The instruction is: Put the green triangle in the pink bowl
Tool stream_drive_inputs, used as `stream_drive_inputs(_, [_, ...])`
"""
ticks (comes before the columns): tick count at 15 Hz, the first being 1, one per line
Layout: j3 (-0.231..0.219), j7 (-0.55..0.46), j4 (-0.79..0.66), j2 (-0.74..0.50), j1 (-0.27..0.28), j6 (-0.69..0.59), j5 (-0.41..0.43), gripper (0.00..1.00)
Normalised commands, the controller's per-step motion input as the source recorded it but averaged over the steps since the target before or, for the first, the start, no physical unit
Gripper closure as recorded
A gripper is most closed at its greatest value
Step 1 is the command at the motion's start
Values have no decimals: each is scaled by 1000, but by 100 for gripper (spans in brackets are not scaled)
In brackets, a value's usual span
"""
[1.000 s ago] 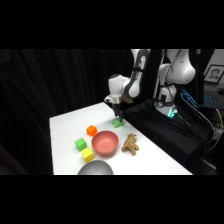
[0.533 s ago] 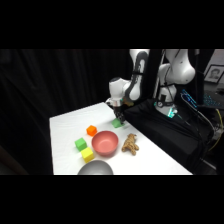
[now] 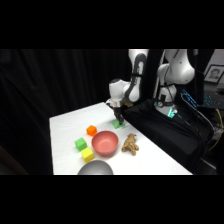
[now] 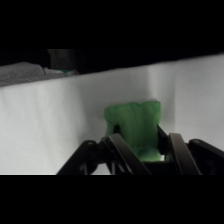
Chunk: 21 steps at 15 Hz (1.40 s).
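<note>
The green triangle (image 3: 118,124) lies on the white table near its far edge. My gripper (image 3: 118,118) has come down onto it from above. In the wrist view the green triangle (image 4: 134,127) sits between the two black fingers (image 4: 118,148), which are still closing around it. It still rests on the table. The pink bowl (image 3: 105,143) stands empty toward the table's front, well apart from the gripper.
An orange block (image 3: 91,130), a lime-green cube (image 3: 80,145) and a yellow block (image 3: 88,155) lie left of the pink bowl. A tan figure (image 3: 130,145) lies to its right. A grey bowl (image 3: 96,169) sits at the front edge. Black cloth (image 3: 160,130) covers the right side.
The gripper has come down from above the green triangle and its fingers now sit around the block. The other objects have not moved.
</note>
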Motion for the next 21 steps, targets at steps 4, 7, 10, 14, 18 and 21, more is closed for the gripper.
stream_drive_inputs(4, [16, 35, 48, 105, -12, 145, -66, 97])
stream_drive_inputs(7, [-84, 158, 39, 51, 95, 87, -169, 94])
stream_drive_inputs(10, [-194, 291, 17, -95, 209, -56, -271, 94])
stream_drive_inputs(14, [-234, 329, 10, -255, 236, -250, -304, 94])
stream_drive_inputs(18, [-155, 253, 2, -338, 132, -325, -273, 94])
stream_drive_inputs(21, [-78, 186, -2, -375, 44, -358, -237, 94])
